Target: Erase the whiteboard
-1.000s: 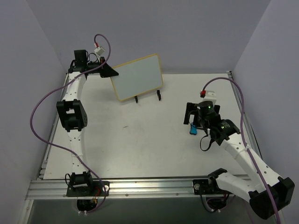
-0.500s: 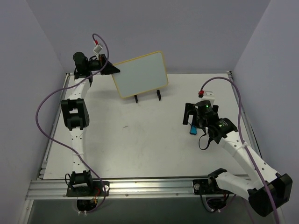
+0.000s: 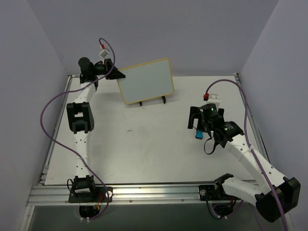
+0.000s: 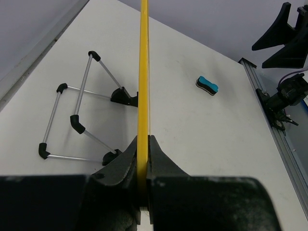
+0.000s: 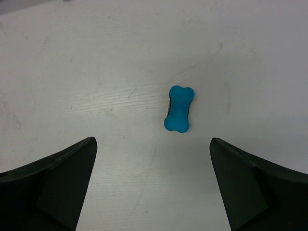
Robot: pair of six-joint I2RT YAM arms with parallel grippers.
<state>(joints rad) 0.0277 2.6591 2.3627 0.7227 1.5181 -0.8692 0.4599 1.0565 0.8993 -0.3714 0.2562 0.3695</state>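
My left gripper (image 3: 114, 74) is pinched tight on the left edge of the whiteboard (image 3: 146, 80), its fingers clamped on the thin yellow frame. The board stands upright on its long side, directly over the black wire stand (image 3: 140, 102) at the far side of the table (image 3: 144, 149). Its face is turned toward the near edge and looks blank. From the left wrist view the board is edge-on and the stand's legs spread out behind it. I cannot tell whether the board's lower edge rests on the stand's front feet or hangs just above them.

My right gripper (image 3: 196, 122) is spread wide and holds nothing. It hangs well to the right of the stand and nearer to me, pointing down at the table. The small blue eraser (image 5: 179, 108) lies flat under it, between the open fingers in the wrist view and touching neither one.
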